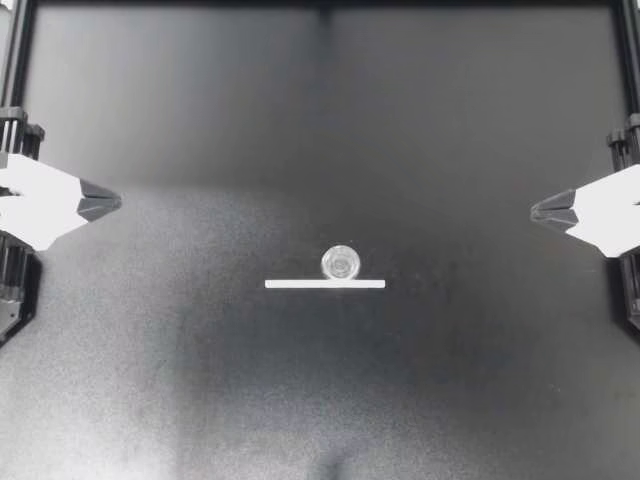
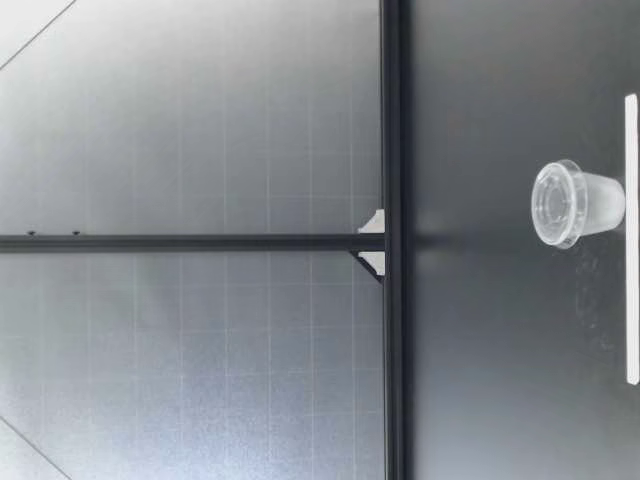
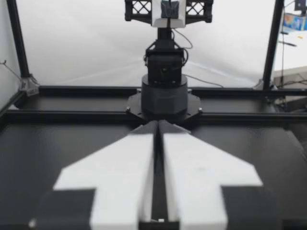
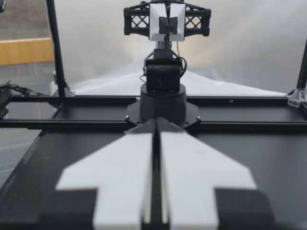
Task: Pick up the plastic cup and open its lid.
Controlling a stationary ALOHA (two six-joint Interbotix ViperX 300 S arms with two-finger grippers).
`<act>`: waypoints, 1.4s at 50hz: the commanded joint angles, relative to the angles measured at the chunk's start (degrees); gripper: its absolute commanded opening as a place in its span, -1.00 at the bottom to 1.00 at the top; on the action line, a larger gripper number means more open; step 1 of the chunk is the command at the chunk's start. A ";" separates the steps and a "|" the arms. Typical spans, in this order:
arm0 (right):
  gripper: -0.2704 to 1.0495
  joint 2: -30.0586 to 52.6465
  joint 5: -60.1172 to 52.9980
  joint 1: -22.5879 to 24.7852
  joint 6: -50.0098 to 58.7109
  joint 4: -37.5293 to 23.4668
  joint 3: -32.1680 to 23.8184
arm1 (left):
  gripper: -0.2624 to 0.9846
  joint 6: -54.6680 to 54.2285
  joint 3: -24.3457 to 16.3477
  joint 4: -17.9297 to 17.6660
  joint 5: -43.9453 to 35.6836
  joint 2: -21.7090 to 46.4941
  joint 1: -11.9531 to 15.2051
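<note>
Nearest the table-height camera, a white strip (image 2: 631,240) lies flat at the middle of the dark worktop (image 1: 200,380). Just beyond it the clear plastic cup (image 1: 341,263) stands upright, its lid (image 2: 555,205) on. The left gripper (image 1: 108,204) and right gripper (image 1: 545,211) sit at opposite side edges, fingers pressed narrowly together, holding nothing, well apart from the cup.

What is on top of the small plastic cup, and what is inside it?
A clear lid sits on top of the cup, closing it. Nothing shows inside through the lid and wall, though the cloudy plastic could hide something clear or very small.
</note>
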 commanded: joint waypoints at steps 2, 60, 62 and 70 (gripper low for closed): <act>-0.84 0.79 -0.97 -0.18 0.09 -0.09 -0.44 | -0.84 2.20 0.09 0.09 -0.62 1.93 0.44; -0.86 41.57 -5.54 -0.79 0.44 1.93 -11.43 | 0.31 3.78 -10.72 -2.29 -5.89 47.02 0.53; -0.86 42.80 -4.75 -0.97 0.44 2.02 -12.30 | 0.41 3.60 -11.16 -2.55 -5.80 48.08 0.53; -0.86 48.96 -0.35 -2.46 0.26 2.11 -16.44 | 0.41 3.87 -13.45 -2.99 -5.71 54.05 0.53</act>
